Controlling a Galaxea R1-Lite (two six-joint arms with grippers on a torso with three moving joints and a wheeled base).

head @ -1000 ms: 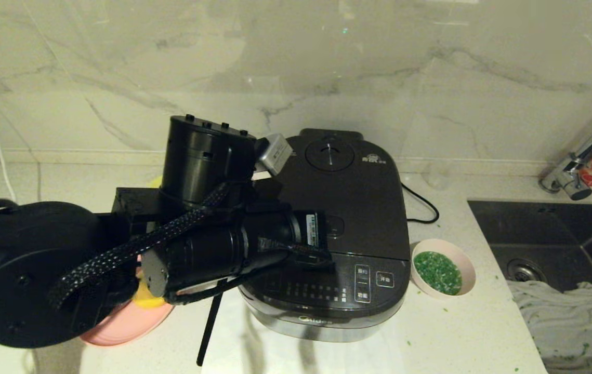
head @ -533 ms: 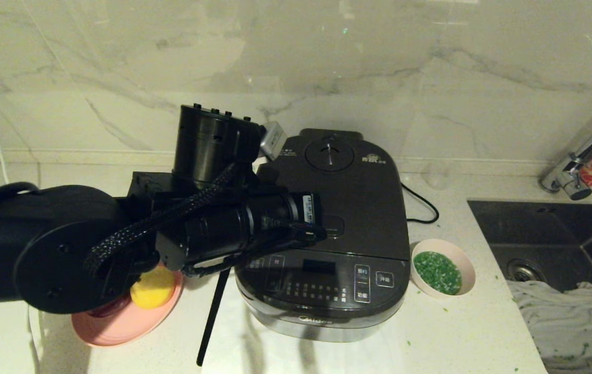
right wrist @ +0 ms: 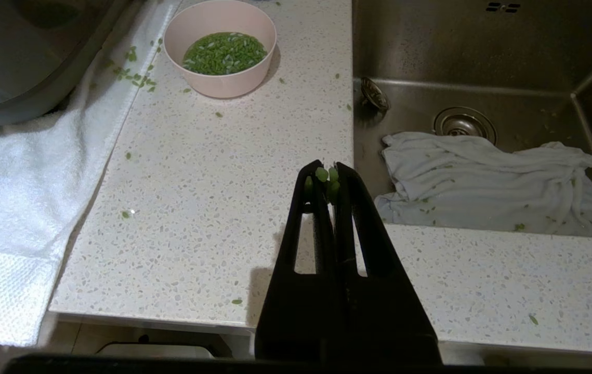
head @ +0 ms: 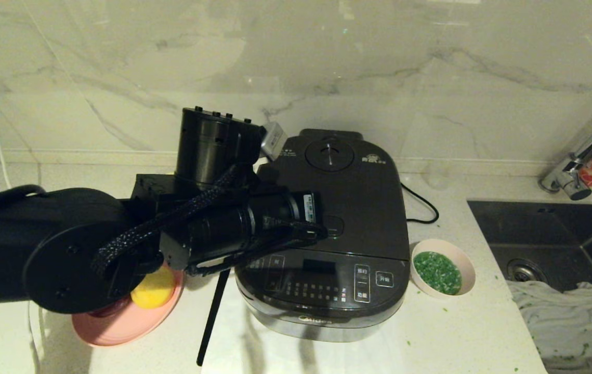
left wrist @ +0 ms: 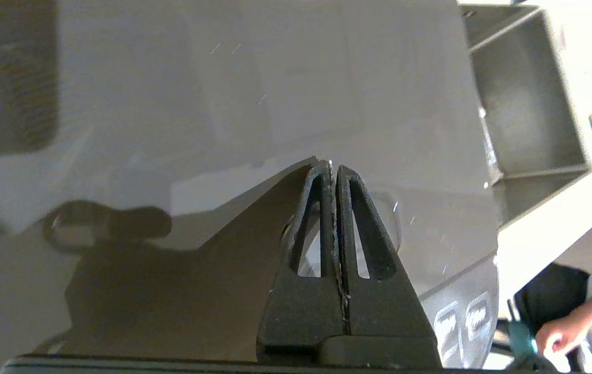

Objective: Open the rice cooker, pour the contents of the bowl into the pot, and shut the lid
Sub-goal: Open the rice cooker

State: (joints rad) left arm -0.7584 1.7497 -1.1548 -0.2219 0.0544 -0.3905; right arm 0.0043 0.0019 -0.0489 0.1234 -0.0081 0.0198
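Note:
The dark rice cooker (head: 327, 280) stands mid-counter with its lid (head: 363, 192) down, so the pot is hidden. My left gripper (head: 321, 235) (left wrist: 333, 169) is shut, its tips on or just above the lid at the oblong release button (head: 336, 226). The pale pink bowl (head: 466, 262) (right wrist: 220, 85) sits on the counter right of the cooker, holding the green chopped contents (head: 437, 272) (right wrist: 224, 53). My right gripper (right wrist: 328, 169) hangs shut near the counter's front edge by the sink, a few green bits stuck at its tips; the head view does not show it.
A pink plate (head: 119, 327) with a yellow round thing (head: 153, 293) lies left of the cooker, under my left arm. The sink (head: 550, 234) with a white cloth (head: 566, 322) is on the right. A white towel (right wrist: 20, 171) lies under the cooker. Green bits dot the counter.
My left arm has drawn back off the front panel, bringing the gripper tip onto the lid's release button; it has hardly moved in the last half second. The lid stays down.

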